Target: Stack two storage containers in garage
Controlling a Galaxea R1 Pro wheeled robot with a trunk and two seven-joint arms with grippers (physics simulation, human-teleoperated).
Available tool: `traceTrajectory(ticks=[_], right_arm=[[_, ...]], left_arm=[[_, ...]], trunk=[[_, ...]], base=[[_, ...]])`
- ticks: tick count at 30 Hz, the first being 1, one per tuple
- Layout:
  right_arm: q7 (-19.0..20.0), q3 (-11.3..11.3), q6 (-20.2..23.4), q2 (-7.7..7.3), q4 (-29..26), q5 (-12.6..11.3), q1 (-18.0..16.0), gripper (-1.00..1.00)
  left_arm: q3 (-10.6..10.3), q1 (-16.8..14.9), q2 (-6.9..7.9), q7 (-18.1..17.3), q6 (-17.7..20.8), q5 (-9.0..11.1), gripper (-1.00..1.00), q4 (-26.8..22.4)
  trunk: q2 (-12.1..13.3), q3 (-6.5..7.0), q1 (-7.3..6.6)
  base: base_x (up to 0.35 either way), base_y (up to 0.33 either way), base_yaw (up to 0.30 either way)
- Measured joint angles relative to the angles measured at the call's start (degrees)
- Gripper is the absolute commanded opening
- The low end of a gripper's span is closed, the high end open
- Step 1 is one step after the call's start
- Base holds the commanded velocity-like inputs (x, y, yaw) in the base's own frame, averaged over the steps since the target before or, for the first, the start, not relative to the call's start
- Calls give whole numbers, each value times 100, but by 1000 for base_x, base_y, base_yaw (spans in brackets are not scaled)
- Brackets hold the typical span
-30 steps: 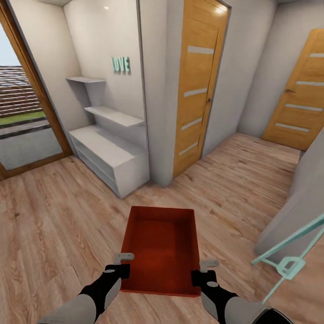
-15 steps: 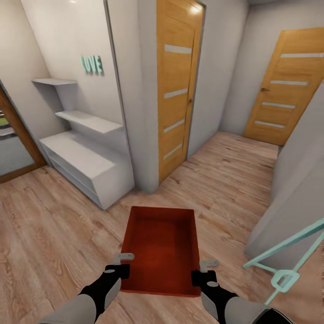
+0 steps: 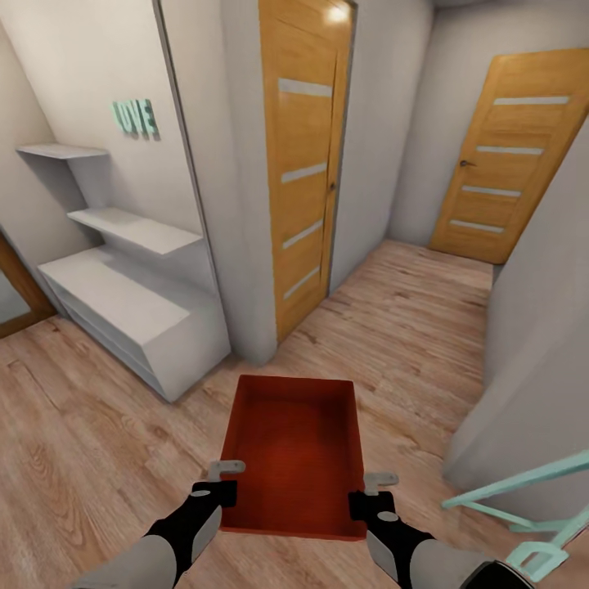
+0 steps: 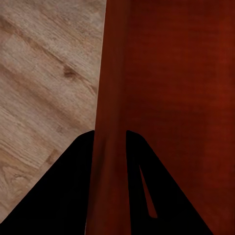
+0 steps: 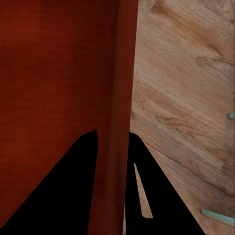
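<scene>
The red-orange rectangular open-top plastic bin (image 3: 293, 451) hangs over the light wood plank floor (image 3: 90, 442), toward 12 o'clock. The left gripper (image 3: 214, 481) and right gripper (image 3: 372, 493) pinch opposite side walls. It looks light, stiff, possibly slippery; rim holds suit it.

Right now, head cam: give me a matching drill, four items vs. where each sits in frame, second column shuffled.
Column 1:
1. storage container
2. white shelf unit
3. teal LOVE letters
4. far wooden door

Column 2:
A. on the wall at upper left
B. at the end of the hallway, upper right
C. held between the left pincer and right pincer, bottom centre
D. on the wood floor against the left wall

Pairs: 1-C, 2-D, 3-A, 4-B
</scene>
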Motion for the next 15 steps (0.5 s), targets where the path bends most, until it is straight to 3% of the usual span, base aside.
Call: traceTrajectory(ticks=[15], right_arm=[[1,1,2,-1,0,0,-1,-100]], left_arm=[[3,0,-1,0,0,-2,-100,0]], trunk=[[0,0,0]], base=[[322,0,0]])
